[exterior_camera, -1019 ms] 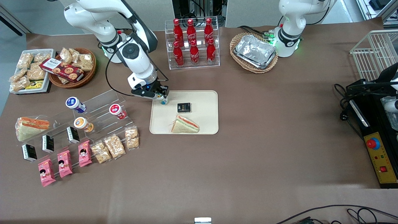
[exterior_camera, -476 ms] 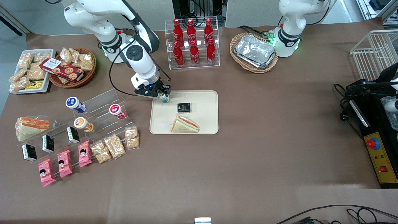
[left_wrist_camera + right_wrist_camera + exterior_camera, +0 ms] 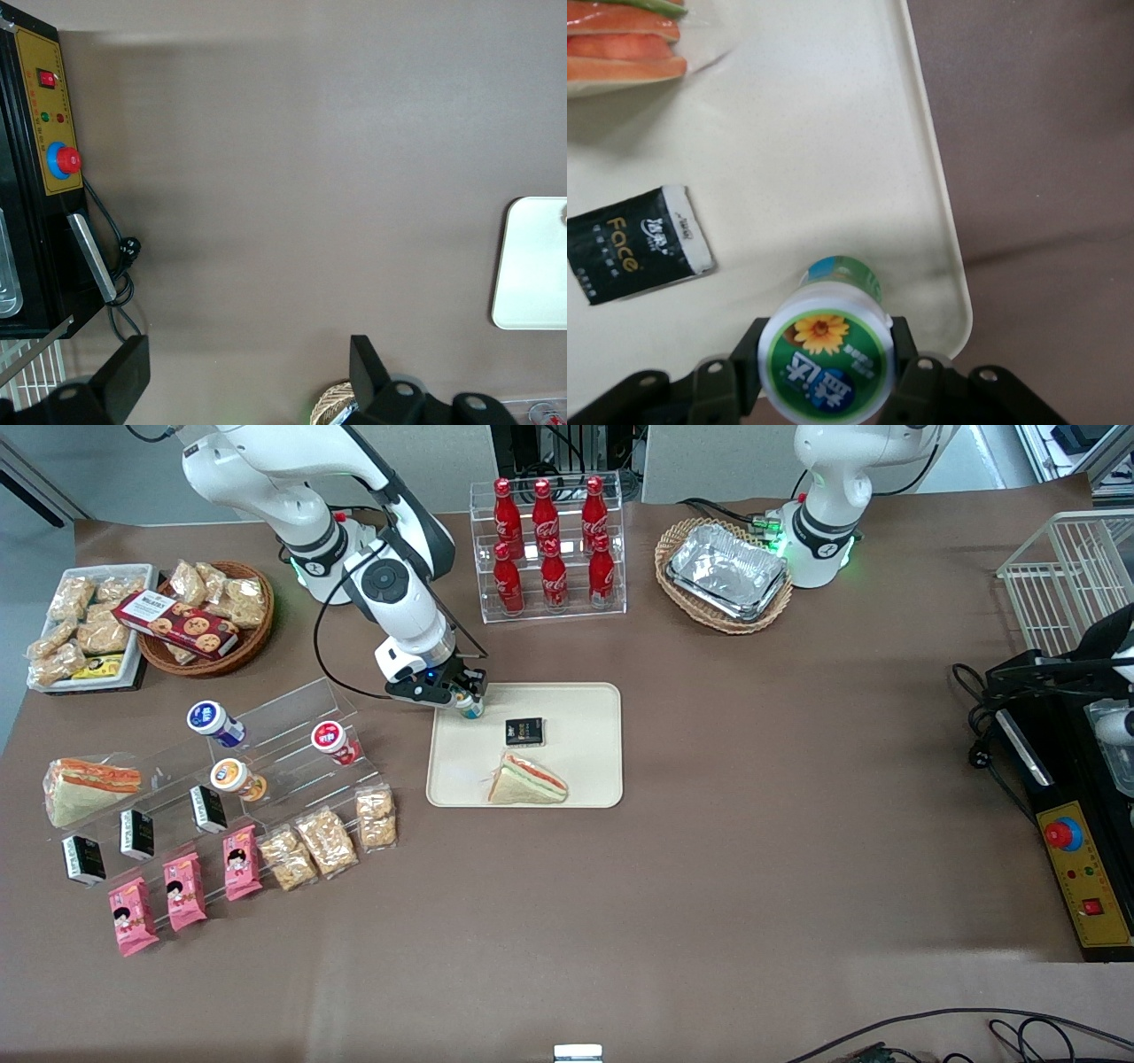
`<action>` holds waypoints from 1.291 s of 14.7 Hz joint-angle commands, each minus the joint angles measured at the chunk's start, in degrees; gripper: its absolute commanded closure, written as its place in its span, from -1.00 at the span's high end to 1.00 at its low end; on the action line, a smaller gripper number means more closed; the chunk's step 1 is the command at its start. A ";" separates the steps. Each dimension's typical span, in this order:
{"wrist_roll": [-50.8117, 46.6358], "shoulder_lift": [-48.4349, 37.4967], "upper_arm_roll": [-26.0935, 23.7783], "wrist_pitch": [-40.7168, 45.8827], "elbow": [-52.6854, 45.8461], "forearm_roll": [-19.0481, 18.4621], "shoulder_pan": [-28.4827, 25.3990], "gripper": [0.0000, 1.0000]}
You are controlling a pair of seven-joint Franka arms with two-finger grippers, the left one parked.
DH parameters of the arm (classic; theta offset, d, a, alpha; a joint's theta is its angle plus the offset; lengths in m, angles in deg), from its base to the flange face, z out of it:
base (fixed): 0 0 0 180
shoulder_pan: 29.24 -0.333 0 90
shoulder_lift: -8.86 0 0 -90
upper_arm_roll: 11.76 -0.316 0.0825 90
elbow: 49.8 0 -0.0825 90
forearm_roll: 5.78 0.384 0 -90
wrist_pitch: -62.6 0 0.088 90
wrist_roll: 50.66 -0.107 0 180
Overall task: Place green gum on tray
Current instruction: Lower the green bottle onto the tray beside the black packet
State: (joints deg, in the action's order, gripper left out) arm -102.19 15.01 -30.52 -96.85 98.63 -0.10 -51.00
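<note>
Upright in the tray's rounded corner, near a black packet, the green gum sits clamped in the gripper.

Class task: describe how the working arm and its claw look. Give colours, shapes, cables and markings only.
The working arm has glossy white, rounded segments with black bands at the joints and a round black disc on the wrist housing. A thin black cable loops alongside it. A green light glows at its base. The claw, over the tray's corner nearest the arm's base, is black with a small blue light.
</note>
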 commanded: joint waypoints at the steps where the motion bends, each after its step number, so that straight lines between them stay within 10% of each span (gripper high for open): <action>1: -0.33 0.97 0.30 -2.53 0.45 0.30 -0.39 -0.27; 5: -0.33 2.28 0.39 -4.55 0.45 0.12 -0.21 -0.19; 9: -0.33 2.55 0.39 -4.56 0.45 0.12 0.05 0.38; 10: -0.33 2.64 0.47 -4.56 0.45 0.12 0.14 0.99; 19: -0.42 2.90 0.82 -4.03 0.28 0.12 0.23 1.00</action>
State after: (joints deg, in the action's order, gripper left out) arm -102.22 17.37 -29.76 -99.79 98.89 -0.10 -50.92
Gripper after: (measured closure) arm 0.000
